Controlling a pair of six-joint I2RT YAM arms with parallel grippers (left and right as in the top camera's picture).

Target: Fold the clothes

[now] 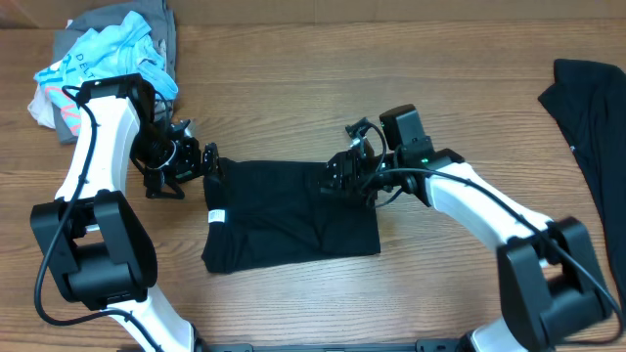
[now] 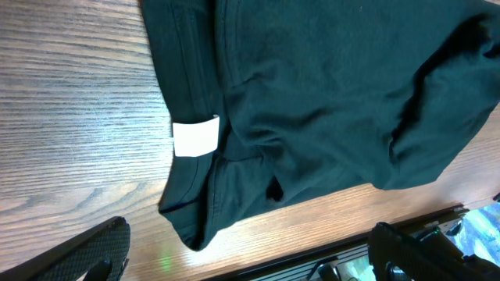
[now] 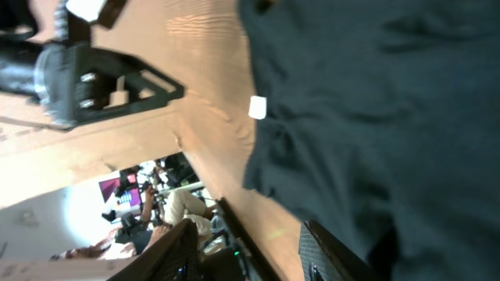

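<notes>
The black T-shirt [image 1: 289, 215] lies folded into a rough rectangle at the middle of the table, its small white tag [image 1: 217, 215] near the left edge. My left gripper [image 1: 202, 166] hovers just off the shirt's upper left corner. In the left wrist view it [image 2: 250, 261] stands wide open over bare wood, with the shirt [image 2: 328, 86] and tag [image 2: 195, 137] beyond it. My right gripper [image 1: 335, 179] is over the shirt's upper right part. Its jaws [image 3: 254, 254] stand apart in the right wrist view with nothing between them, one finger [image 3: 336, 254] against the dark cloth [image 3: 375, 117].
A heap of light blue and grey clothes [image 1: 108, 49] sits at the far left corner behind the left arm. Another black garment [image 1: 592, 108] hangs over the right edge. The table's front edge [image 2: 312, 250] runs well away from the left gripper.
</notes>
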